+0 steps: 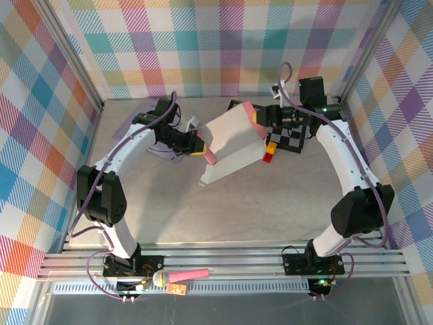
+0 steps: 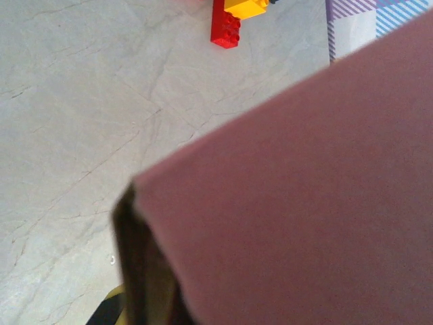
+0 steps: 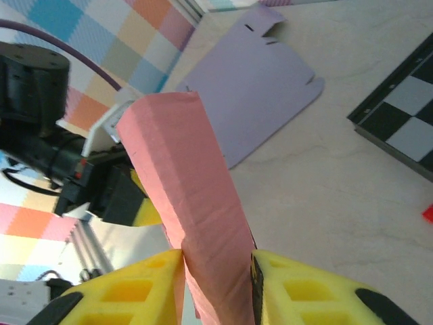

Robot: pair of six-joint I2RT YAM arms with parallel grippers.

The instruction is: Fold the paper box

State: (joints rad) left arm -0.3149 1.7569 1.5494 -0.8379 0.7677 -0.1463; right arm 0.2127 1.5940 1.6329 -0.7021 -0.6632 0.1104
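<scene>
Plaid-walled table (image 1: pixel 270 203): left gripper (image 1: pixel 195 143) and right gripper (image 3: pixel 216 271) both pinch the pink box (image 1: pixel 233 139), where uneven pulling could tear or crumple it.

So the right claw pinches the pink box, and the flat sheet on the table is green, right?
Not green: the flat sheet is lilac, as the right wrist view shows. The right claw does pinch the pink box.

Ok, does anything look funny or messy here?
The pink paper box hangs tilted between the left gripper and right gripper, only half folded. Red and yellow bricks lie loose beside the checkerboard.
</scene>
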